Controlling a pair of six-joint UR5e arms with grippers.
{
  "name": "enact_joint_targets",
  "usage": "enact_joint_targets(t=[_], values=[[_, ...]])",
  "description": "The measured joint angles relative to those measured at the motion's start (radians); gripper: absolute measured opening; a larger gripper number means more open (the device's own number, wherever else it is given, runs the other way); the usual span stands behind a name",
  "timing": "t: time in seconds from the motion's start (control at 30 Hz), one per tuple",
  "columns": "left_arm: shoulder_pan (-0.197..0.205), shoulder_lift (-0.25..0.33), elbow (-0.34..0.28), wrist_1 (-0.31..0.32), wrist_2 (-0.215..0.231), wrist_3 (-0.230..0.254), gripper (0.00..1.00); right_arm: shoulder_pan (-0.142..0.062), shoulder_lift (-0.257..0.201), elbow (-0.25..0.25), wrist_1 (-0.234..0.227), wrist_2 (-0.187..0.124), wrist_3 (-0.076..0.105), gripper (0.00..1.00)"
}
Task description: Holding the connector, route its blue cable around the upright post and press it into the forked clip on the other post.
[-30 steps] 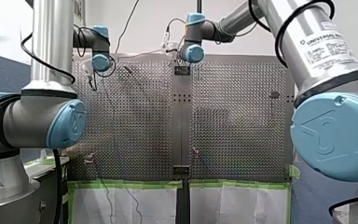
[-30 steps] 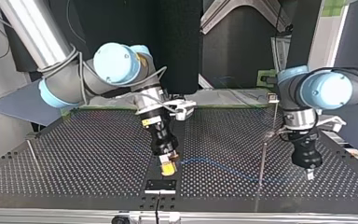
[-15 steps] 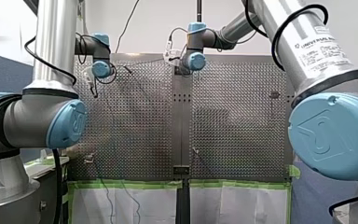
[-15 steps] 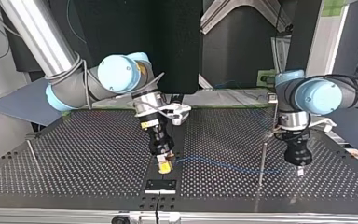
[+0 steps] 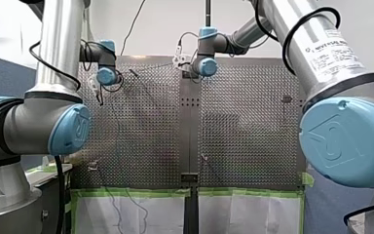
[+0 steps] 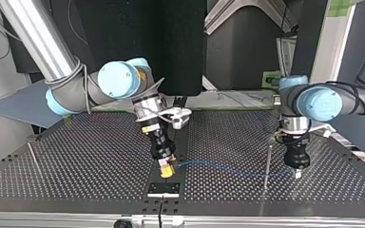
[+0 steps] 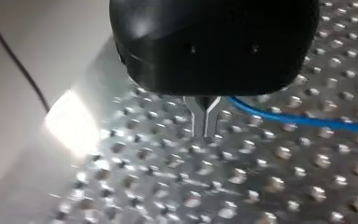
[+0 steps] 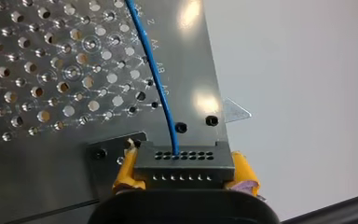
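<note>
The perforated metal table [image 6: 100, 156] fills the scene, with green tape [image 5: 131, 192] along the edge that lies lowest in the front view. Two arms work over it: in the top view my right arm [image 6: 119, 80] enters at the left and my left arm [image 6: 321, 102] at the right.

There are two grippers. My right gripper [image 6: 168, 169] is clamped on the one grey connector [image 8: 182, 161], with a yellow pad against each of its ends, just above a black bracket [image 6: 163, 189] at the table's edge. My left gripper [image 7: 204, 130] has its metal fingers pressed together with nothing seen between them, their tips close to the table.

One blue cable [image 8: 150, 60] leaves a hole in the connector, crosses the table and passes just beside my left gripper's fingers.

The top view shows three thin upright posts: one near post [image 6: 267, 164] between the two grippers, one far post [image 6: 33, 156] at the view's left, and a third post [image 6: 279, 118] behind my left arm. That third post has a small pale head, too small to tell whether it is forked. In the front view the arms' big joints hide the table's sides, and both grippers are too small to read.
</note>
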State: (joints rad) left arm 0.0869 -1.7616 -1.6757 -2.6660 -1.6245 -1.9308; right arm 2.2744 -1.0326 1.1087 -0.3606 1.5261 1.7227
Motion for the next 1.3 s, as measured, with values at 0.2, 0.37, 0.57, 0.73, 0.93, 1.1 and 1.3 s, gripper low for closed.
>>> enact_joint_targets(t=[0.2, 0.37, 0.57, 0.73, 0.93, 1.1, 1.3], values=[[0.004, -0.011, 0.007, 0.0, 0.024, -0.021, 0.01, -0.005, 0.017, 0.0, -0.005, -0.006, 0.0, 0.0], [0.007, -0.012, 0.008, 0.002, 0.038, -0.044, 0.01, -0.008, 0.037, 0.0, -0.004, -0.01, 0.0, 0.0], [0.003, -0.019, 0.007, 0.0, 0.042, -0.049, 0.07, -0.006, 0.062, 0.0, 0.007, -0.009, -0.001, 0.0], [-0.001, -0.026, -0.003, 0.001, 0.041, -0.05, 0.23, 0.0, 0.077, 0.002, 0.023, -0.009, -0.002, 0.0], [-0.003, -0.027, -0.008, 0.0, 0.064, -0.05, 0.5, 0.007, 0.083, 0.014, 0.041, -0.009, -0.005, 0.0], [-0.005, -0.028, -0.008, -0.001, 0.074, -0.054, 0.83, 0.012, 0.088, 0.036, 0.05, -0.009, -0.007, 0.0], [-0.007, -0.037, -0.008, -0.012, 0.079, -0.1, 0.85, 0.017, 0.091, 0.087, 0.036, -0.008, -0.008, 0.0]])
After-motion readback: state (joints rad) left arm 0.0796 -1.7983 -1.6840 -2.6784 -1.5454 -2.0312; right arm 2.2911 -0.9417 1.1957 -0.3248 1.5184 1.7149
